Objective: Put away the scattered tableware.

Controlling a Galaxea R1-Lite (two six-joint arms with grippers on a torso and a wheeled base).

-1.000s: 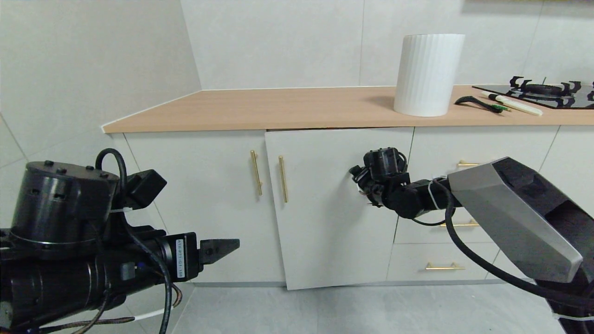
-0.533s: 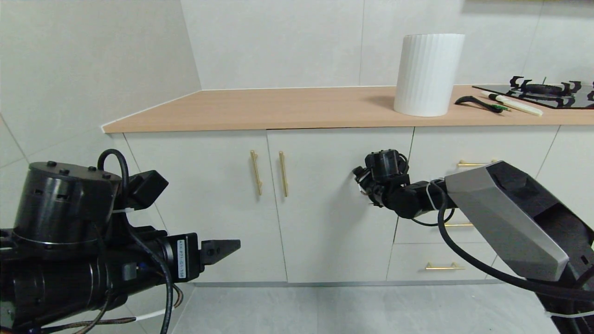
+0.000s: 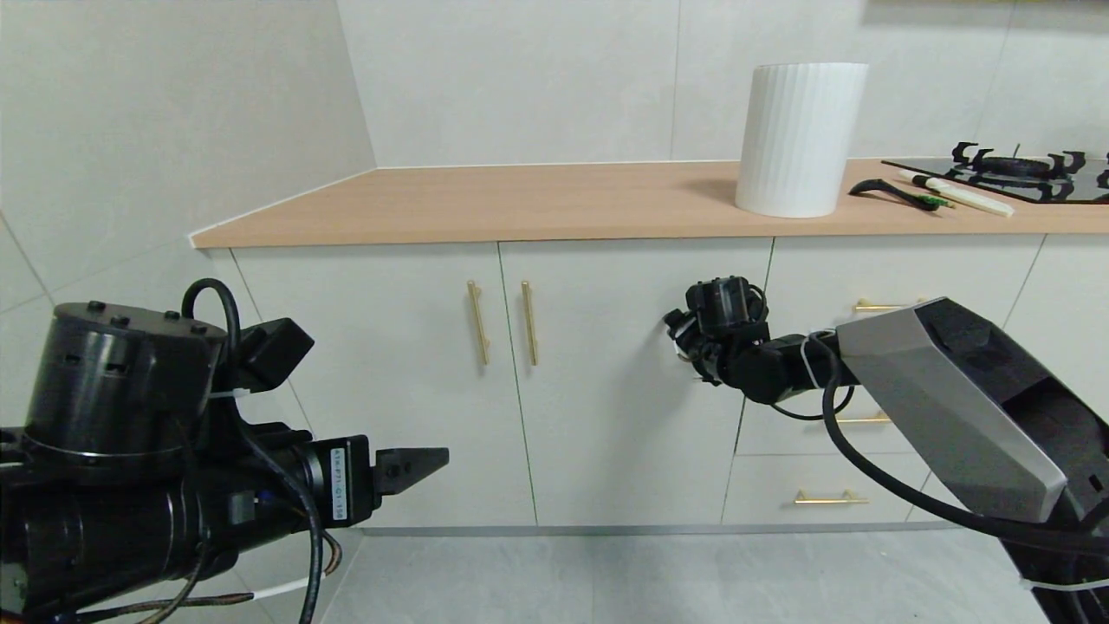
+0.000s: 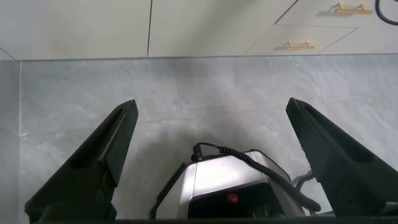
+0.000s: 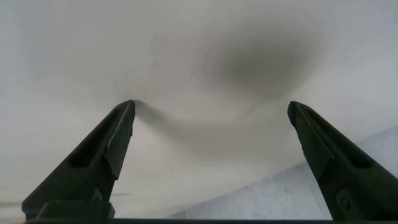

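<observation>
The right pincer (image 3: 683,347) is held against the closed cabinet door (image 3: 624,390) below the wooden surface (image 3: 520,204). It is near the door's right edge and well apart from the brass handle (image 3: 528,322). In the right wrist view its fingers (image 5: 93,155) are seen spread wide with nothing between them. Their tips are at or just off the pale door panel; whether they touch it cannot be told.

The left pincer (image 4: 211,109) is held low at the left, above the grey floor (image 4: 186,87), with its fingers spread wide and nothing gripped.

The scattered tableware is found toward the right end of the surface. A black utensil (image 3: 888,192) and a white utensil (image 3: 953,192) with a green part lie side by side, between a tall white ribbed container (image 3: 801,139) and the black hob (image 3: 1014,169). Drawers with brass pulls (image 3: 830,498) are seen to the right of the door.
</observation>
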